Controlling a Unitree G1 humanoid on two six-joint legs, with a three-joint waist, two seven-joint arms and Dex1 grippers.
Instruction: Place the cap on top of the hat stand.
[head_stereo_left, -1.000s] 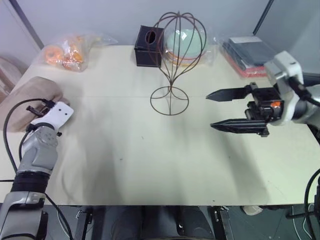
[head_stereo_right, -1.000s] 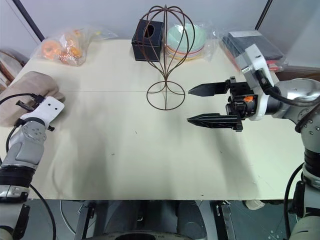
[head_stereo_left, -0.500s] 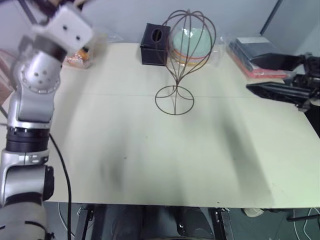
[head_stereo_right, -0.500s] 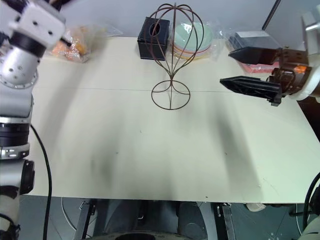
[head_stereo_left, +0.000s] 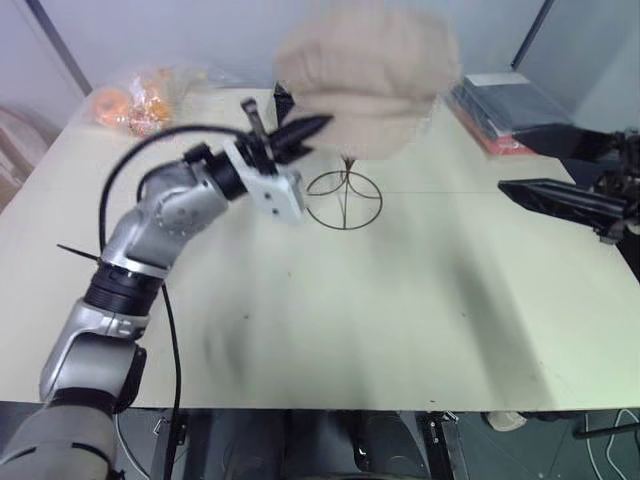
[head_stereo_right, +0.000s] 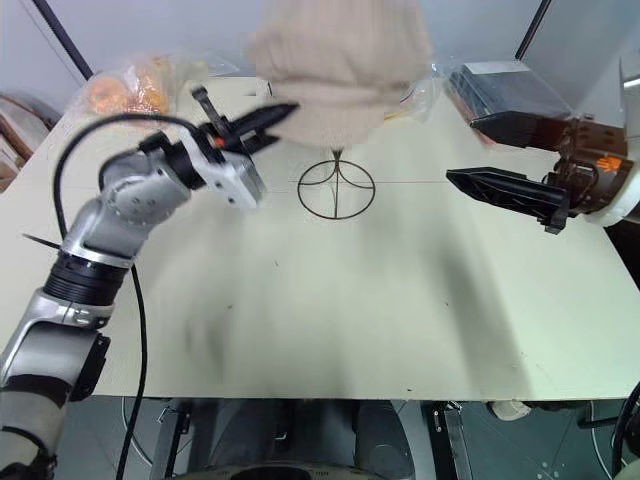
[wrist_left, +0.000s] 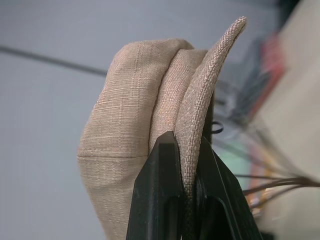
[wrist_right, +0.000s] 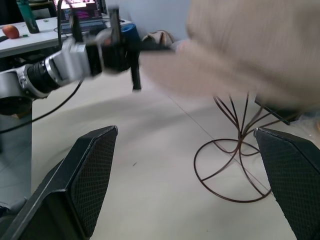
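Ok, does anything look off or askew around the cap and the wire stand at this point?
Nothing stands out. The beige fabric cap is pinched by its brim in the left gripper and hangs over the dark wire hat stand, which looks upright on its ring base. The right gripper hangs open to the side, off the cream table.

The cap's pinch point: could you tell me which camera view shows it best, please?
The left wrist view: the left gripper is shut on the cap at its brim edge. Both eye views and the right wrist view show the cap blurred over the hat stand.
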